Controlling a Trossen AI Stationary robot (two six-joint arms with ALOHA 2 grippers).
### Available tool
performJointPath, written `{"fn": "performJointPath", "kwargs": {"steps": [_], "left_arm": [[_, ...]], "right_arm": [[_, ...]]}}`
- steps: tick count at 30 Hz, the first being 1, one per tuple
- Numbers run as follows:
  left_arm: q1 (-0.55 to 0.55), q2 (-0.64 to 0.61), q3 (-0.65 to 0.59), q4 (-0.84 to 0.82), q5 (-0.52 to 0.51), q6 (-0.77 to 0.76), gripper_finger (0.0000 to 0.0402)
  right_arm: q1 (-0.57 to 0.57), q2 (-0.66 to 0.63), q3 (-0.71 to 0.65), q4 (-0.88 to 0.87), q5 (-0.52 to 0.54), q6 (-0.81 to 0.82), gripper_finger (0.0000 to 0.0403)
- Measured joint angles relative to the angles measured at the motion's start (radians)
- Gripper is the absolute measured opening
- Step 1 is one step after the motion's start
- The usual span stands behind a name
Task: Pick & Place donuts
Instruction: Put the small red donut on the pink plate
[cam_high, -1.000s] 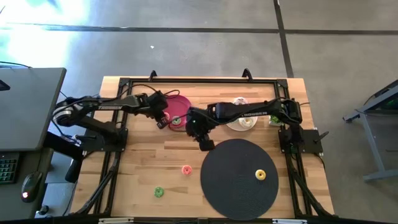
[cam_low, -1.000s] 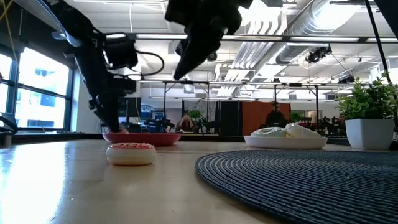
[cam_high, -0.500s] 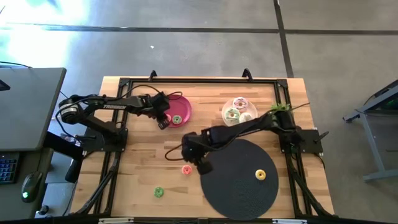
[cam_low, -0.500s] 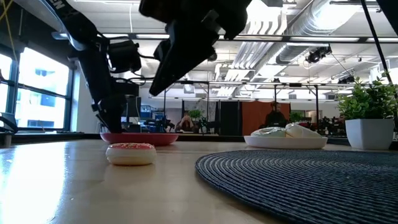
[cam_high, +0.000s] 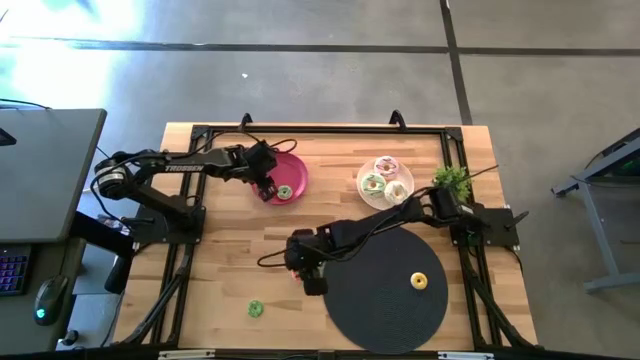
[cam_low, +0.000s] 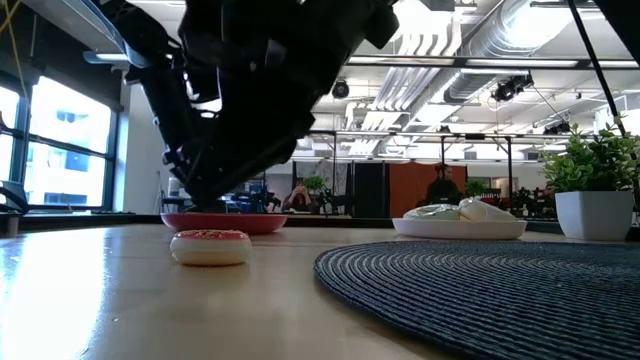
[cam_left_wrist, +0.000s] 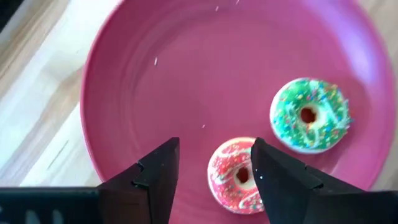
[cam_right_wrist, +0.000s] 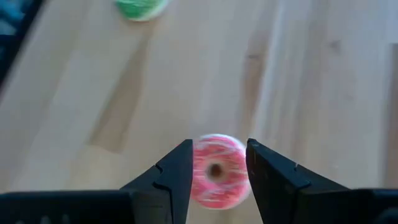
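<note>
**Operator:** Where is the right gripper (cam_right_wrist: 216, 163) sitting, and in what state?

**Technician:** It is hanging low over the wooden table (cam_high: 220, 270), just beside the left edge of the black woven disc (cam_high: 385, 285). Its fingers are standing apart, one on each side of a pink frosted donut (cam_right_wrist: 216, 171) that is lying on the wood. Whether the pads are touching it, I cannot tell.

**Operator:** And the left gripper (cam_left_wrist: 214, 163)?

**Technician:** It is hovering over the pink plate (cam_left_wrist: 161, 81), well away from the disc on its far left side. Its fingers are spread apart and holding nothing. Two donuts are lying in that plate: a green frosted one (cam_left_wrist: 310, 115) and a pink frosted one (cam_left_wrist: 236, 176), close together.

**Operator:** Other donuts?

**Technician:** A yellow donut (cam_high: 419, 281) is resting on the disc. A small green donut (cam_high: 255, 309) is lying on the wood to the disc's left. More donuts are sitting in the white plate (cam_high: 364, 172) beyond the disc, next to a potted plant (cam_high: 452, 179).

**Operator:** Any readable markings?

**Technician:** The word "TROSSEN" is showing legibly on the left arm.
</note>
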Motion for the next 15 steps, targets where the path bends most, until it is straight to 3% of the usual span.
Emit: {"fn": "performJointPath", "kwargs": {"steps": [4, 7, 15], "left_arm": [[0.0, 0.0, 0.027, -0.014, 0.018, 0.003, 0.0191], [0.0, 0.0, 0.042, -0.016, 0.018, 0.01, 0.0191], [0.0, 0.0, 0.067, -0.018, 0.018, 0.012, 0.0191]], "right_arm": [[-0.001, 0.0, 0.0, -0.034, 0.082, -0.022, 0.0138], [-0.006, 0.0, 0.0, -0.047, 0.03, -0.02, 0.0138], [-0.013, 0.032, 0.002, -0.042, 0.011, -0.021, 0.0138]]}}
